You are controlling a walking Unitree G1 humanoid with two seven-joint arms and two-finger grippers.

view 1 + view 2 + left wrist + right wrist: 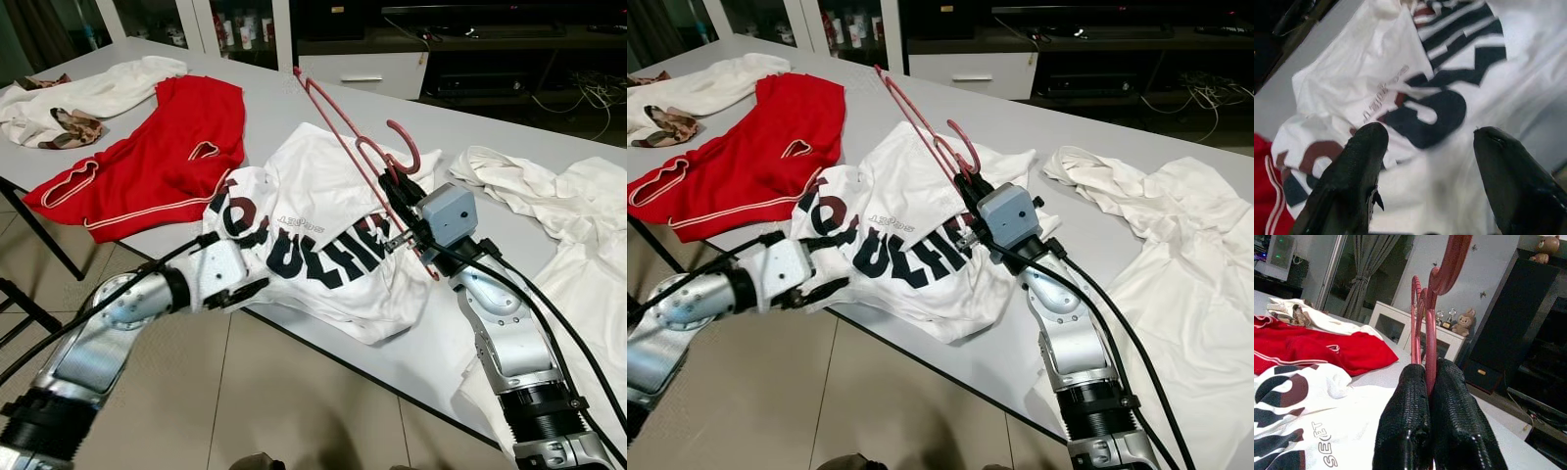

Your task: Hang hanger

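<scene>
gripping red hanger (345, 127), right gripper (394, 191) clamped

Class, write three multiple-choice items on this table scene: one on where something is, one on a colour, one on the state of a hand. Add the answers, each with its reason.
1. Where is the red garment relative to the printed white T-shirt?
A. on the robot's left of it
B. on the robot's right of it
C. under it

2. What colour is the hanger?
A. blue
B. pinkish red
C. black

3. What state is the left hand in?
A. shut on the hanger
B. shut on the red garment
C. open above the T-shirt

Answers:
1. A: it lies towards the left arm's side on the table.
2. B: its hook and frame show pinkish red.
3. C: its fingers stand apart over the shirt, while the right hand pinches the hanger.
</scene>
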